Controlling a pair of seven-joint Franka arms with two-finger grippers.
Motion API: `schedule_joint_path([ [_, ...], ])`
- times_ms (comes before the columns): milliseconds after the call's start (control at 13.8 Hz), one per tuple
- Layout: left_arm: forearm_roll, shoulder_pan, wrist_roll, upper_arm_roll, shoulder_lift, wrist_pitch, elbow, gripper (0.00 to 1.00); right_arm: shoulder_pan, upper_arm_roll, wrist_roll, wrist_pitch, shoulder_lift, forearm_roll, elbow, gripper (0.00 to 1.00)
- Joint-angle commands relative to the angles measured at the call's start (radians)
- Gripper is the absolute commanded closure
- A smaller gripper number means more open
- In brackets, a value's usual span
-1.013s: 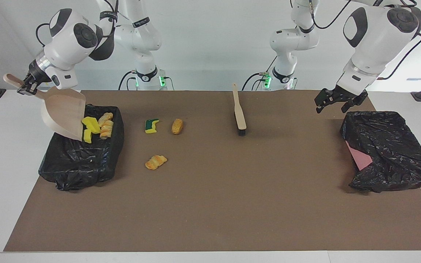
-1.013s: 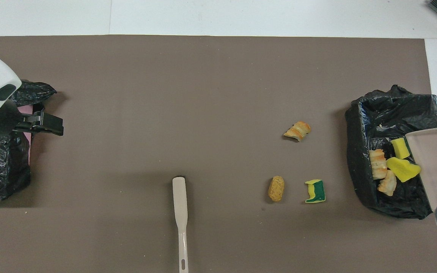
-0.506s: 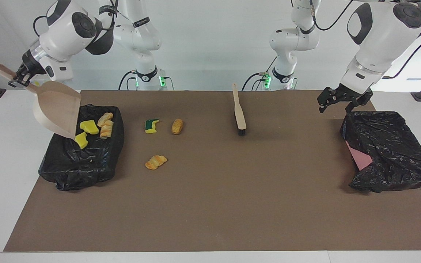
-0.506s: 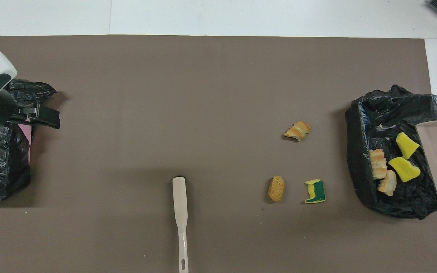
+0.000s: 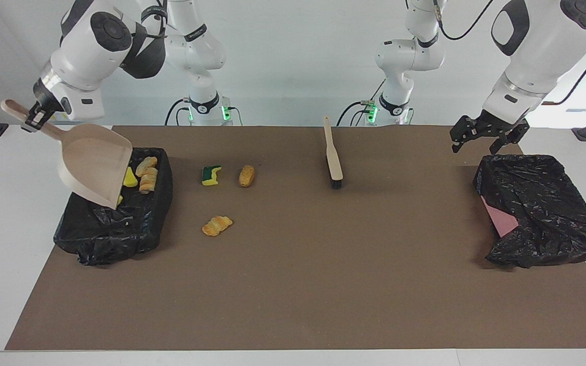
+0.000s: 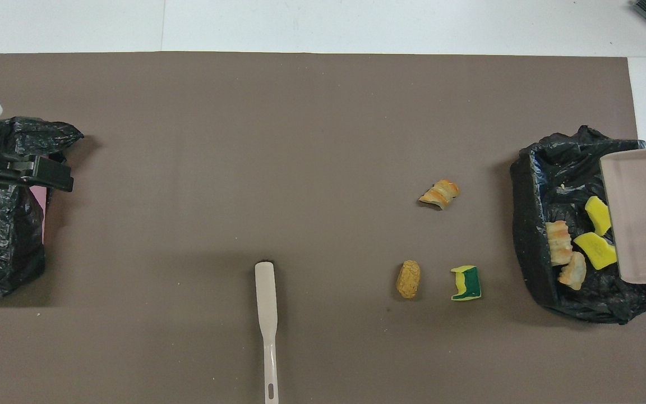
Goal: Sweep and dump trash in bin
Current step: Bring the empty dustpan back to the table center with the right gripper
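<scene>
The dustpan (image 5: 94,165), gripped at its handle by the right end effector (image 5: 32,116), was tipped low into the black-lined bin (image 5: 115,223) a second ago, with yellow sponge pieces (image 6: 596,249) sliding off its lip. It then rose and now hangs over the bin, covering part of those pieces, which lie in the bin beside the croissant lumps (image 5: 146,174). The left end effector (image 5: 486,137), jaws wide, has lifted and drifted over the second black bag (image 5: 542,208) toward its own end of the desk.
</scene>
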Motion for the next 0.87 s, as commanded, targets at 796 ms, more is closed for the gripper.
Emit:
schedule_joint_path([
  [796,0.014,0.001,0.001,0.011,-0.023,-0.014,-0.012,0.00,0.291,0.026,1.044,-0.046,0.366,0.472,0.354,1.00],
])
